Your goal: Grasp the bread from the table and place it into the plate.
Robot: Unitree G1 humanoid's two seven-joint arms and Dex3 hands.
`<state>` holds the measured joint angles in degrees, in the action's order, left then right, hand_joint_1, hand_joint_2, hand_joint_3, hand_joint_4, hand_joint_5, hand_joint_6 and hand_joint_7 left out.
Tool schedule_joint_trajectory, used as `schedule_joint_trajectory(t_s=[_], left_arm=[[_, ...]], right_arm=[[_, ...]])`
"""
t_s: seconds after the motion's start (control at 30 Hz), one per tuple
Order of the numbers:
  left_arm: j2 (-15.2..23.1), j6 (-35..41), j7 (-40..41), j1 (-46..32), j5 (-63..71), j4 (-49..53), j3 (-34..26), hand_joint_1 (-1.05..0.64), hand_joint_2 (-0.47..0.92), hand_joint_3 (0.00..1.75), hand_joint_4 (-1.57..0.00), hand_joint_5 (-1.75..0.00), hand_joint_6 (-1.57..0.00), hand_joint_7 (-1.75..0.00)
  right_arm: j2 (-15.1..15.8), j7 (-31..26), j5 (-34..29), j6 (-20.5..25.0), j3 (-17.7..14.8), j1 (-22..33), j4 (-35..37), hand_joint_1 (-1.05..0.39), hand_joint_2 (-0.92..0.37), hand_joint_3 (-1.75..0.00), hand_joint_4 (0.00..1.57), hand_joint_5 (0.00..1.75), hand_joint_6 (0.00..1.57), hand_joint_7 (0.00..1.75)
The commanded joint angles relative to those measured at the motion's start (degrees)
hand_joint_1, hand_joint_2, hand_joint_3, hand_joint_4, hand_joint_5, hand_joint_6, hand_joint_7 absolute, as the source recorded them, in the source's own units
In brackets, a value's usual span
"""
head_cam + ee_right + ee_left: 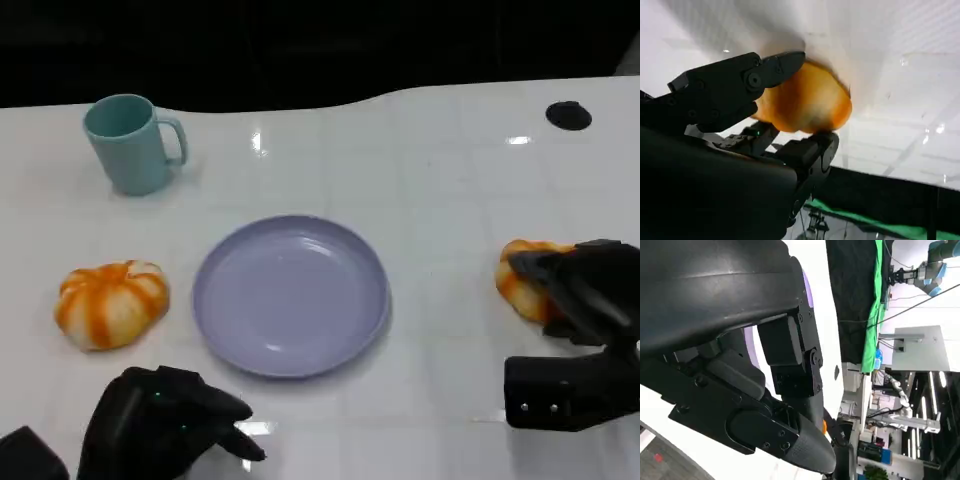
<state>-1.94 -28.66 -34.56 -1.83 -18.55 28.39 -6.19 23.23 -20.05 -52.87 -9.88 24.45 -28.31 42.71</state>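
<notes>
A round orange bread [522, 280] lies on the white table at the right. My right hand [585, 300] is wrapped around its near side. In the right wrist view the fingers [735, 85] press on one side of the bread [807, 102] and the thumb on the other. The empty lilac plate [290, 295] sits in the middle of the table, left of this bread. My left hand [165, 425] hovers at the front left, holding nothing, its fingers pointing towards the plate. A sliver of the plate [807, 290] shows past the left hand [765, 355].
A second orange-and-white striped bread [110, 303] lies left of the plate. A teal mug [128, 143] stands at the back left. A black round hole [568, 115] is in the table at the back right. The table's far edge meets a dark background.
</notes>
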Motion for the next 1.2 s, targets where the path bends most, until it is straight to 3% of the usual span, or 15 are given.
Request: schedule_joint_trajectory(t_s=[0.03, 0.07, 0.17, 0.27, 0.3, 0.37, 0.5, 0.57, 0.73, 0.83, 0.9, 0.97, 1.07, 1.2], left_arm=[[0.6, 0.2, 0.3, -0.5, -0.4, -0.5, -0.3, -1.05, 0.78, 0.0, -1.57, -0.36, -1.57, -0.12], [0.6, 0.1, 0.3, -0.5, -0.4, -0.4, -0.4, -1.05, 0.78, 0.0, -1.57, -0.36, -1.57, -0.12], [0.7, 0.0, 0.0, -0.4, -0.6, 0.0, -0.5, -1.05, 0.78, 0.0, -1.57, -0.36, -1.57, -0.12], [0.7, -0.4, -0.3, -0.4, -0.8, 0.1, -0.6, -1.05, 0.78, 0.0, -1.57, -0.36, -1.57, -0.12], [0.7, -0.4, -0.3, -0.4, -0.8, 0.1, -0.6, -1.05, 0.78, 0.0, -1.57, -0.36, -1.57, -0.12], [0.8, -0.1, -0.2, -0.7, -0.7, -0.3, -0.5, -1.05, 0.78, 0.0, -1.57, -0.35, -1.57, -0.12], [0.9, 0.1, -0.1, -1.1, -0.7, -0.8, -0.5, -1.05, 0.78, 0.0, -1.57, -0.36, -1.57, -0.12], [1.0, 0.1, -0.4, -1.1, -0.9, -0.9, -0.5, -1.05, 0.78, 0.0, -1.57, -0.36, -1.57, -0.12], [1.0, 0.3, -0.6, -1.2, -1.2, -0.9, -0.5, -1.05, 0.77, 0.0, -1.57, -0.36, -1.57, -0.12], [0.9, 1.1, -0.5, -1.5, -1.6, -1.5, -0.5, -1.05, 0.77, 0.0, -1.57, -0.36, -1.57, -0.12], [1.0, 1.1, -0.4, -1.6, -1.5, -1.9, -0.3, -1.05, 0.78, 0.0, -1.57, -0.36, -1.57, -0.12], [0.9, 0.8, -0.3, -1.7, -1.3, -2.0, -0.2, -1.05, 0.78, 0.0, -1.57, -0.36, -1.57, -0.12], [1.0, 0.8, -0.5, -1.7, -1.4, -1.8, -0.2, -1.05, 0.77, 0.0, -1.57, -0.36, -1.57, -0.12], [1.1, 0.9, -0.4, -1.6, -1.2, -1.9, -0.1, -1.05, 0.76, 0.0, -1.57, -0.36, -1.57, -0.11]], right_arm=[[0.2, -6.2, 1.2, -3.7, 1.1, -1.4, 4.4, -0.08, -0.81, 0.0, 1.12, 0.74, 1.26, 0.07], [0.3, -7.7, 1.2, -4.1, 1.4, -1.6, 5.0, -0.06, -0.83, 0.0, 1.07, 1.01, 1.34, 0.07], [0.2, -11.4, 0.8, -4.9, 2.3, -2.0, 6.9, -0.06, -0.86, -0.01, 0.92, 1.57, 1.44, 0.15], [0.0, -14.6, 0.8, -5.4, 3.0, -2.1, 7.8, -0.04, -0.84, -0.01, 0.89, 1.73, 0.96, 1.25], [0.0, -15.3, 1.0, -5.6, 3.1, -2.1, 7.9, -0.05, -0.84, -0.01, 0.88, 1.74, 0.9, 1.37], [-0.1, -17.4, 1.4, -6.4, 3.1, -2.0, 7.9, -0.04, -0.83, -0.01, 0.89, 1.74, 0.85, 1.47], [-0.4, -25.5, 1.9, -11.1, 2.8, -1.9, 8.8, -0.01, -0.82, -0.01, 0.94, 1.75, 0.88, 1.48], [-0.5, -28.4, 2.1, -12.9, 2.7, -1.9, 8.9, 0.0, -0.82, -0.01, 0.96, 1.75, 0.85, 1.58], [-0.2, -29.6, 3.3, -15.4, 2.0, -1.6, 6.9, 0.02, -0.83, -0.03, 0.98, 1.75, 0.83, 1.65], [0.1, -27.7, 4.7, -15.4, 1.1, -0.7, 4.1, 0.03, -0.81, -0.05, 0.99, 1.75, 0.87, 1.59], [0.2, -27.0, 5.4, -15.8, 0.7, -0.2, 2.4, 0.04, -0.42, -0.86, 1.01, 1.75, 0.93, 1.5], [0.2, -25.2, 6.8, -16.6, 0.1, 0.5, 0.2, 0.04, -0.2, -1.29, 1.02, 1.74, 0.96, 1.42], [-0.3, -22.5, 9.5, -18.8, -1.1, 1.7, -3.4, 0.05, -0.14, -1.41, 1.03, 1.74, 0.99, 1.38], [-2.0, -17.8, 13.1, -21.3, -2.0, 3.5, -9.0, 0.07, -0.1, -1.54, 1.05, 1.75, 0.94, 1.53]])
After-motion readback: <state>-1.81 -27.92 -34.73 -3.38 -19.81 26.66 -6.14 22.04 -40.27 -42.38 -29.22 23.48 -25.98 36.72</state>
